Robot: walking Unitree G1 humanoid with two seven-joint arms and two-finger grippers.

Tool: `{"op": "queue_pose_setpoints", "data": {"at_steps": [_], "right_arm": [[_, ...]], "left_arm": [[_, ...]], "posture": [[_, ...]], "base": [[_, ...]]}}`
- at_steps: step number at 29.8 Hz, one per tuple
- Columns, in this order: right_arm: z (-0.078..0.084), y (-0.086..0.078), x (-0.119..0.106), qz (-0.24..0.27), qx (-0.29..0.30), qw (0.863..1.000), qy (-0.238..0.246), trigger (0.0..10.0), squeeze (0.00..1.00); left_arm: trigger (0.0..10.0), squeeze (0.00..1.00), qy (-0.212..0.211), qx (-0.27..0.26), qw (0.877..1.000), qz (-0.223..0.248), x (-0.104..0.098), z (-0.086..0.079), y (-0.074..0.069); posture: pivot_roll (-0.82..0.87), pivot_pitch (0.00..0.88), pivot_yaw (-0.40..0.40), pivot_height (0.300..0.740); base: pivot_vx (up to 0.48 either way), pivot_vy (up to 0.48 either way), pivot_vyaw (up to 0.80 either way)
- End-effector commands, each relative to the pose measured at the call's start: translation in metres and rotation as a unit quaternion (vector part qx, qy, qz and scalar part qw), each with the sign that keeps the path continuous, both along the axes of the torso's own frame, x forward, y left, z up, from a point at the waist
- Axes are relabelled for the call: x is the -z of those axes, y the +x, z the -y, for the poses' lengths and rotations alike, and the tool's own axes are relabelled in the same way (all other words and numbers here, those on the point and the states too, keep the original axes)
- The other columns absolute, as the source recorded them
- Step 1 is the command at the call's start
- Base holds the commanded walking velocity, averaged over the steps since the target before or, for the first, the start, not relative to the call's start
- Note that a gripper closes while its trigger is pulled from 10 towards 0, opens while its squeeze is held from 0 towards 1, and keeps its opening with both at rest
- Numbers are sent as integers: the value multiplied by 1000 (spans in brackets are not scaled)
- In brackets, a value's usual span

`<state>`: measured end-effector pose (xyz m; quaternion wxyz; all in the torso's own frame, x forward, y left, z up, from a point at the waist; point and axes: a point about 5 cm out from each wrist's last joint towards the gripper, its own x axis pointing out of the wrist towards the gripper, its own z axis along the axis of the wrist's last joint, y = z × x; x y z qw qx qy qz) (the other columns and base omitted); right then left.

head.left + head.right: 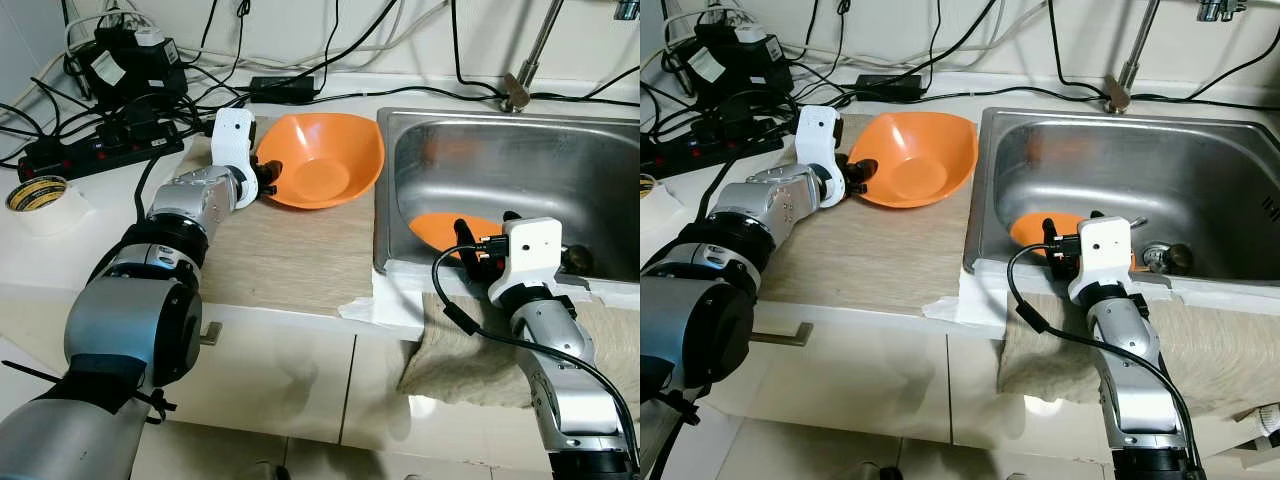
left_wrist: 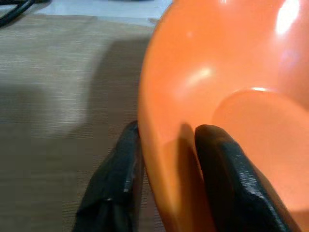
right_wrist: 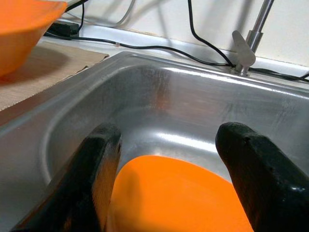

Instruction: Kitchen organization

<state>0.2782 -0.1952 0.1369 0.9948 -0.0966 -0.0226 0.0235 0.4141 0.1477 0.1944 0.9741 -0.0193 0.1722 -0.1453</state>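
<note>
Orange bowl [image 1: 325, 160] sits tilted on the wooden mat [image 1: 280, 255] of the counter [image 1: 60, 260], just beside the steel sink [image 1: 500, 150]. Left hand [image 2: 166, 191] is clamped on the bowl's left rim, one finger [image 2: 118, 186] outside the wall and the other inside. Right hand [image 3: 171, 174] hangs over the sink's near edge, fingers apart, above a second orange dish [image 3: 178, 198] lying in the basin. A tape roll [image 1: 38, 195] and a power strip [image 1: 100, 150] lie at the counter's left end
</note>
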Motion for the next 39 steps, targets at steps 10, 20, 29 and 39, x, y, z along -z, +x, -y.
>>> {"op": "queue_pose_setpoints", "data": {"at_steps": [10,20,29,39], "right_arm": [[-3,-1,-3,-3,-4,1000,-1,10000,0],[0,-6,-40,5,-83,996,-22,10000,0],[-16,-23,-61,-54,-233,970,32,10000,0],[-26,-30,-61,-87,-273,955,74,10000,0]], "left_arm": [[0,0,11,31,999,15,-2,6,0],[0,0,8,23,1000,17,0,3,0],[0,0,-1,19,999,28,-2,2,0],[0,0,-19,32,999,35,-6,9,1]], "posture": [[-155,0,81,732],[-171,0,66,732],[-189,0,61,732],[-182,0,62,732]], "base": [[0,0,0],[0,0,0],[0,0,0],[0,0,0]]}}
